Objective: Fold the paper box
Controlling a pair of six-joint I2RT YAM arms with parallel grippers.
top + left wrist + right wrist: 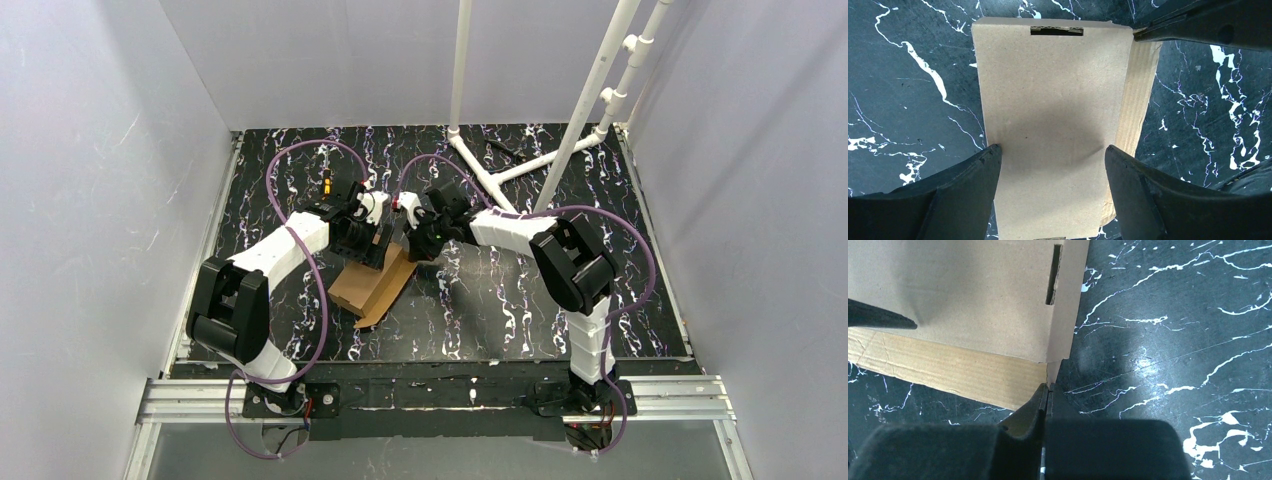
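The paper box is a brown cardboard sheet, partly folded, lying on the black marbled table between the arms. My left gripper is open above its far end. In the left wrist view its fingers stand wide apart, their tips touching the two sides of a slotted panel. My right gripper is shut on a thin upright flap edge at the panel's corner, its jaws pressed together. The left gripper's fingertip shows resting on the panel.
White pipe stand rises from the table's far right, its feet spreading across the back. Grey walls enclose the table on three sides. Purple cables loop over both arms. The right arm's finger crosses the left wrist view's top right.
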